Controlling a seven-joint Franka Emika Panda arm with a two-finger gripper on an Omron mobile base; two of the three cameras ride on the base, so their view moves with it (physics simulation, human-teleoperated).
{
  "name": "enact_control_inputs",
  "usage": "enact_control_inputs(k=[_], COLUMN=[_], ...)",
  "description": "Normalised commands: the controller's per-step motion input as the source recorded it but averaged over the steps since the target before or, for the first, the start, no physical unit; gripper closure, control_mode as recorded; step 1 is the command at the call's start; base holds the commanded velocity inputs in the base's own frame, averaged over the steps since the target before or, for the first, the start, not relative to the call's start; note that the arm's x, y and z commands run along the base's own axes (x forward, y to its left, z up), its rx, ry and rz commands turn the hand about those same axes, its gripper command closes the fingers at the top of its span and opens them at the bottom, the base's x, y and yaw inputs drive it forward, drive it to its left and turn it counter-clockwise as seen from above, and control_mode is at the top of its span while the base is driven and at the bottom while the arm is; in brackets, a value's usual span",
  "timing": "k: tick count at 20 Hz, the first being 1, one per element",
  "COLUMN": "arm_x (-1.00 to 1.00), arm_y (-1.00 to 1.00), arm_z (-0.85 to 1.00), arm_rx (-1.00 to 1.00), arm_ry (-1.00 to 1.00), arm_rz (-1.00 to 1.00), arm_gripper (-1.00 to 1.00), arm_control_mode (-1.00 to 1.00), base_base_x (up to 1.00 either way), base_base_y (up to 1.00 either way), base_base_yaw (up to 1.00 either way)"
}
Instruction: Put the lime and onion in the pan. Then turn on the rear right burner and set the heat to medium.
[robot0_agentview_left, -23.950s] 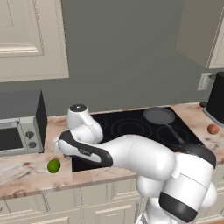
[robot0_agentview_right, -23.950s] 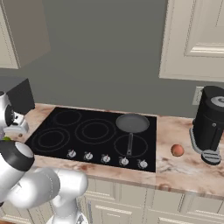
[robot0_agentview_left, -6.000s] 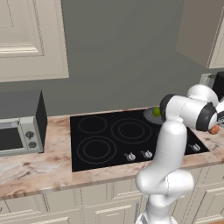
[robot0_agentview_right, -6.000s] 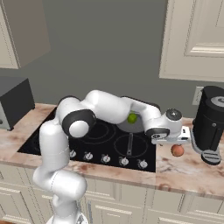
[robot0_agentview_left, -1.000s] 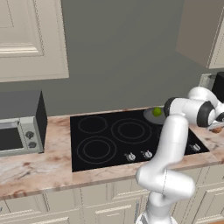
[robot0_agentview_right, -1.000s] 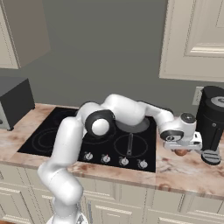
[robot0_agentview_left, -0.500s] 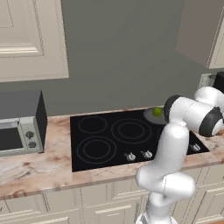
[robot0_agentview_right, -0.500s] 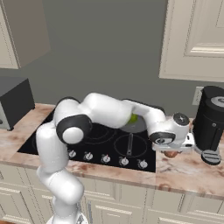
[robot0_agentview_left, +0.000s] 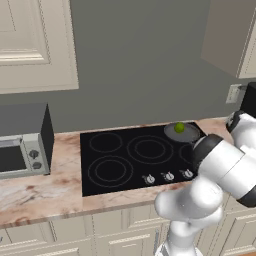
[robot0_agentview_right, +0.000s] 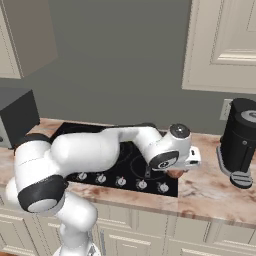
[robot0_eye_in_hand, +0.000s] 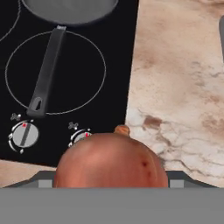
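Observation:
The onion (robot0_eye_in_hand: 111, 162), a round orange-brown ball, sits close up between the jaws of my gripper (robot0_eye_in_hand: 111, 178), which is shut on it. From the right base view the gripper (robot0_agentview_right: 179, 169) hangs just above the right edge of the cooktop, the onion (robot0_agentview_right: 175, 173) showing under the hand. The grey pan (robot0_agentview_left: 183, 133) rests on the rear right burner with the yellow-green lime (robot0_agentview_left: 179, 128) inside it. In the hand view the pan (robot0_eye_in_hand: 70, 8) lies ahead of the gripper, its dark handle (robot0_eye_in_hand: 45, 72) pointing back toward me.
Cooktop knobs (robot0_eye_in_hand: 24, 134) line the front edge below the gripper. A black coffee machine (robot0_agentview_right: 241, 142) stands on the counter to the right. A microwave (robot0_agentview_left: 22, 142) sits at the far left. My own arm (robot0_agentview_right: 100, 150) arches over the cooktop.
The hand has moved left from the counter by the coffee machine to the cooktop's right edge, carrying the onion with it. The arm's elbow has swung round.

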Motion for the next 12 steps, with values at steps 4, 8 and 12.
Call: enact_control_inputs(k=[4,8,12], arm_x=[0.0,0.0,0.23], arm_y=[0.76,0.71,0.54], arm_z=[0.12,0.03,0.1], arm_rx=[-0.03,-0.02,-0.01], arm_ry=[0.0,0.0,0.0], arm_rz=[0.0,0.0,0.0], arm_gripper=[1.0,1.0,1.0], arm_control_mode=[-1.0,-1.0,-1.0], base_base_x=[0.0,0.0,0.0], base_base_y=[0.0,0.0,0.0], base_base_yaw=[0.0,0.0,0.0])
